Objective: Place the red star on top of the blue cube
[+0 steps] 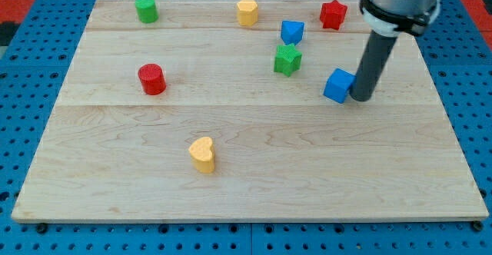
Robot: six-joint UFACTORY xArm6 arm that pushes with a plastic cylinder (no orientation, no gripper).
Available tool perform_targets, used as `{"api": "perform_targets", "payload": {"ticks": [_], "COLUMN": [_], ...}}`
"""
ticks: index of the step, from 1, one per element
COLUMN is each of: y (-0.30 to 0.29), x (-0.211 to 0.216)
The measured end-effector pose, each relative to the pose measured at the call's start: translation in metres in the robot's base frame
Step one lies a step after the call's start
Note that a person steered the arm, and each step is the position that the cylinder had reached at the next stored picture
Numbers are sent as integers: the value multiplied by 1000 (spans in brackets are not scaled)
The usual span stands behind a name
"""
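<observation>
Currently the tip touches the blue cube's right face; no gripper is fitted, only a bare rod. From the tip, the red star lies at 11 o'clock, near the worktop's top edge, well apart from the cube.

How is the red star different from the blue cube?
The red star is red with points; the blue cube is blue with flat sides. The red star sits near the view's top edge, the blue cube lower down. My tip is right beside the blue cube, away from the red star. Both rest on the board.
</observation>
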State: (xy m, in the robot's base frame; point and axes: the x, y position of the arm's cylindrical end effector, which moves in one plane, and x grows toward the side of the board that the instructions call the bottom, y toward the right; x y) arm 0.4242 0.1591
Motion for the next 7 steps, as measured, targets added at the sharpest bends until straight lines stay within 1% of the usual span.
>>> {"api": "perform_targets", "payload": {"ticks": [1,2,3,4,5,6,7], "y": [-17,16,9,4,-29,-81,-90], "x": [0,0,-33,-109,-185,-228,-229]}}
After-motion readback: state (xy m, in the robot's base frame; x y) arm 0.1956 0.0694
